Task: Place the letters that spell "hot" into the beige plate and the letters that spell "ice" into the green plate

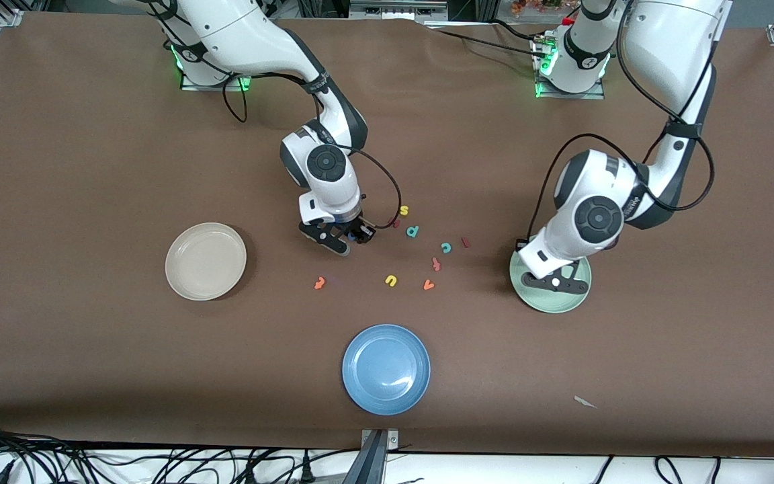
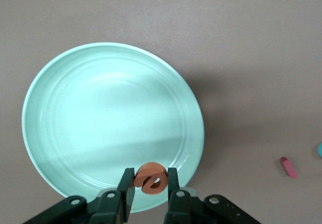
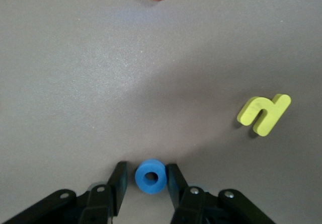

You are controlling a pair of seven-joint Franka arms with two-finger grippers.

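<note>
Left wrist view: left gripper (image 2: 149,183) pinches the orange foam e (image 2: 151,177) over the mint-green round plate (image 2: 75,113), evidently for release. Right gripper (image 3: 146,181), frame bottom, is closing on the blue foam ring o (image 3: 150,176), apparently for lifting.

The table (image 1: 91,349) was plain brown. Near the blue plate (image 1: 386,369) sat a beige plate (image 1: 205,261) and a mint-green plate (image 1: 548,299), all unpatterned.

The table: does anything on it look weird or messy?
One thing: a small pale scrap lies on the brown table, nearer the front camera than the green plate. It looks like stray litter, not a letter.
</note>
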